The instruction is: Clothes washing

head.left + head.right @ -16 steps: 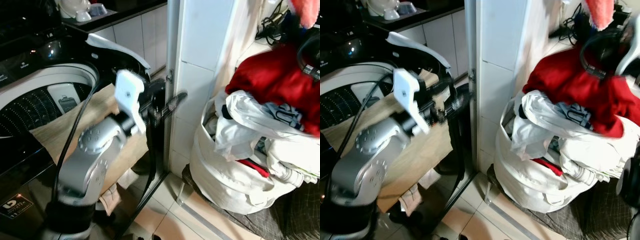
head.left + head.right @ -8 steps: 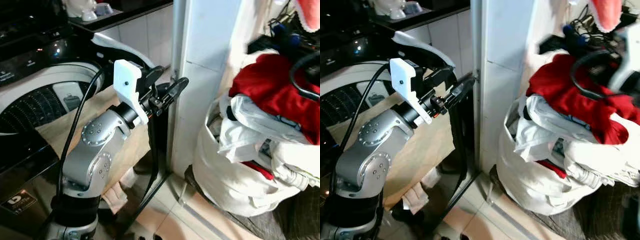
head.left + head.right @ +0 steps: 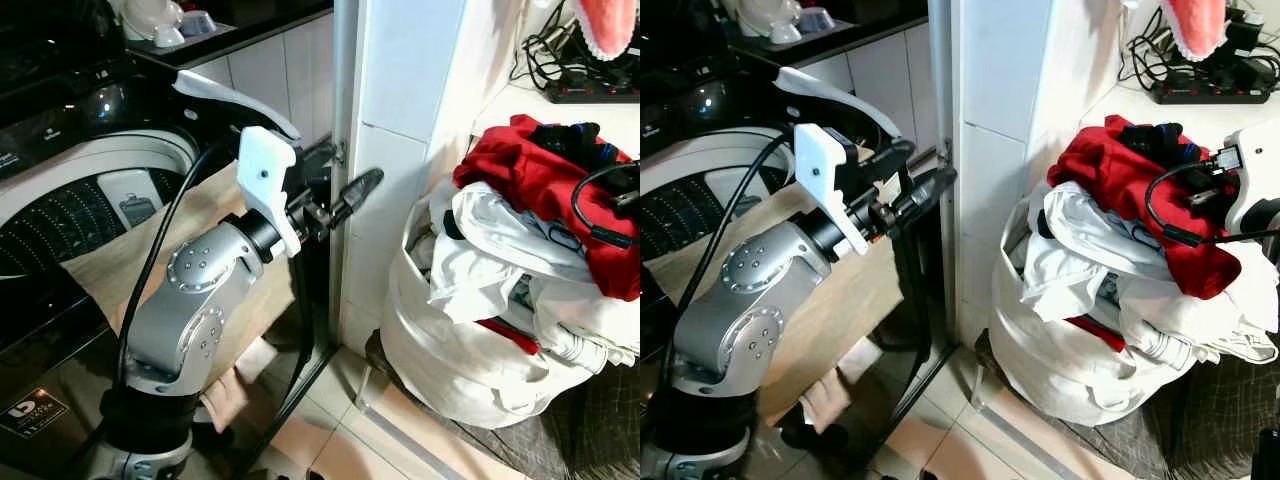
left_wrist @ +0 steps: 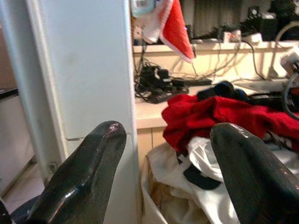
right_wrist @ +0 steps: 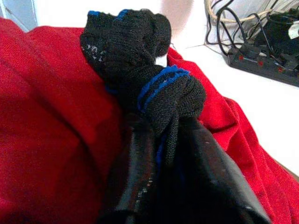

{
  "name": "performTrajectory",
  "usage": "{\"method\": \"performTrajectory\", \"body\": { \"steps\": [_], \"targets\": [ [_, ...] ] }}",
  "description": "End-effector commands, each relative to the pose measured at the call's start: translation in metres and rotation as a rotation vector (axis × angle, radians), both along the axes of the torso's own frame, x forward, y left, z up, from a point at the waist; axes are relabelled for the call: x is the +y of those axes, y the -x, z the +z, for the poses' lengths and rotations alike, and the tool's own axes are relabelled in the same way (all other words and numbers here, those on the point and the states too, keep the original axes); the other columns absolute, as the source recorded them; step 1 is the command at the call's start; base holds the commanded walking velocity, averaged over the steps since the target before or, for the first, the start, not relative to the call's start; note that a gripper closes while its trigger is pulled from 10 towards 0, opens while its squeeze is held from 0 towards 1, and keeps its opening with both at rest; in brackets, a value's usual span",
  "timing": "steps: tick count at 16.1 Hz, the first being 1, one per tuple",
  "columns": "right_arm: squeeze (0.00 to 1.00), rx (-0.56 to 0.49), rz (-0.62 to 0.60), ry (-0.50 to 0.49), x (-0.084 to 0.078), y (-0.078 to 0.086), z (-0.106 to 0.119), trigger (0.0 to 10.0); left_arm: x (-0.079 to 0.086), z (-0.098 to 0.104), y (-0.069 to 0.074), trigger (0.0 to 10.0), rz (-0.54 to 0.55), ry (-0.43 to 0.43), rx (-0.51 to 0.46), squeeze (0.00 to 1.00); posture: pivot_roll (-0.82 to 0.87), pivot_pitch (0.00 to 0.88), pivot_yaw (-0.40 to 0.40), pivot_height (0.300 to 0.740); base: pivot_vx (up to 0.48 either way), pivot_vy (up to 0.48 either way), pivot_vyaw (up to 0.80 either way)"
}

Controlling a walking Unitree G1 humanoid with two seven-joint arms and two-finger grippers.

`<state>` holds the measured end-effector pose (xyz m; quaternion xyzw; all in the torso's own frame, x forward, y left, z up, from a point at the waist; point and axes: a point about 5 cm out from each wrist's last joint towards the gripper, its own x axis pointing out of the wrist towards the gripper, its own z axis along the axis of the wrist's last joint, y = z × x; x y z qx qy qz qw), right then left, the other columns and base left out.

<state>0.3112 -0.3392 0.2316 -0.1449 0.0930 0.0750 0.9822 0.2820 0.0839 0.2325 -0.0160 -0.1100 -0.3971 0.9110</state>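
A white laundry bag point(image 3: 450, 350) stands on a dark grey seat, heaped with white clothes point(image 3: 490, 250) and a red garment point(image 3: 530, 180). On top of the red garment lies a black sock with blue stripes point(image 3: 1155, 135). My right gripper point(image 5: 163, 135) is shut on this sock point(image 5: 140, 60), just above the red cloth point(image 5: 42, 130). My left gripper point(image 3: 340, 180) is held up open and empty beside the white tiled pillar point(image 3: 400, 100), pointing toward the bag. Its two fingers point(image 4: 93, 158) stand well apart. The top-loading washing machine point(image 3: 80, 190) is at my left, lid point(image 3: 235, 95) raised.
A beige cloth point(image 3: 130, 250) hangs over the washer's front edge. A power strip with cables point(image 3: 1210, 92) lies on the white ledge behind the bag. A red and white item point(image 3: 610, 25) hangs above it. Tiled floor shows between washer and bag.
My right arm has come down onto the top of the pile and the picture has sharpened. My left gripper has risen a little and stays by the pillar.
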Motion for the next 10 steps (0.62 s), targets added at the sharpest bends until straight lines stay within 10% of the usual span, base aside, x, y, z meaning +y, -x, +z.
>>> {"method": "performTrajectory", "body": {
  "steps": [1,10],
  "targets": [
    [1.00,-0.036,0.009,-0.012,0.004,-0.002,0.007,10.0,0.001,0.000,0.003,10.0,-0.016,-0.028,-0.008,0.00,-0.08,0.000,0.057,0.740,0.000,0.000,0.00],
    [1.00,-0.114,0.000,0.075,0.006,0.009,0.049,10.0,0.003,0.001,0.005,10.0,-0.024,-0.045,-0.020,0.00,-0.07,0.000,0.060,0.740,0.000,0.000,0.00]
  ]
}}
